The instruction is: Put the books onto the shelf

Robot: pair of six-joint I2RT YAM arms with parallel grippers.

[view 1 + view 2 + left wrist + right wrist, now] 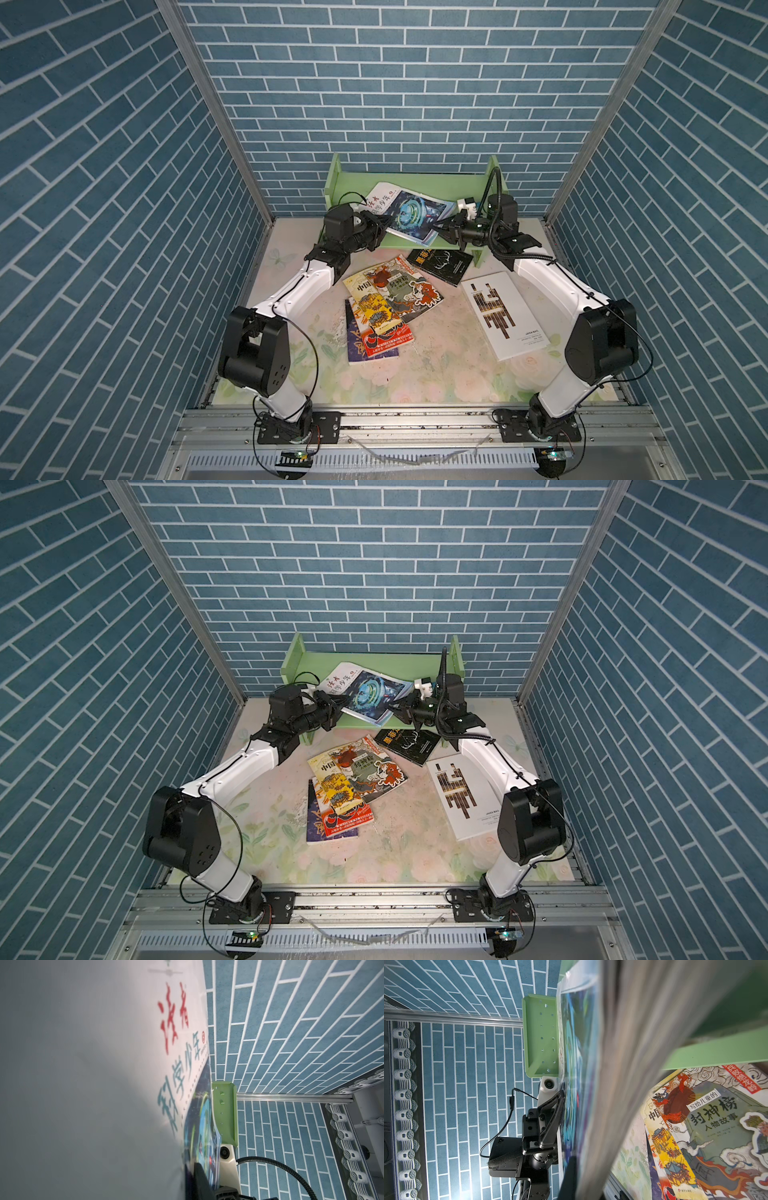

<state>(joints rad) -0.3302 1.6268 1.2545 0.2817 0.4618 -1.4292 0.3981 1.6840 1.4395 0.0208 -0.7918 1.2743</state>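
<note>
Closest to the lens, in the left wrist view, the science magazine (176, 1043) fills the frame with its white cover and its red and teal characters, too near to be sharp. In both top views it hangs tilted across the front of the shelf (440, 183), which stands at 12 o'clock on the floral table (436, 374), against the brick wall. On the magazine's 9 o'clock edge the left gripper (380, 232) is clamped. The right gripper (441, 227) pinches its 4 o'clock corner, so both pairs of fingers are together on the paper. The magazine bows between them, its 11 o'clock corner curling up towards the shelf's back panel.

The right arm's wrist and its cable cross in front of the shelf's right side panel. Just at 6 o'clock of the shelf lies the black book (442, 266), its far corner beneath the right gripper. At 3 o'clock on the table rests the white book (503, 320) with dark bars, beside the right forearm. In the middle lies a fanned stack of colourful books (395, 295), with a dark purple book (355, 349) lowest, at 7 o'clock of the pile.
</note>
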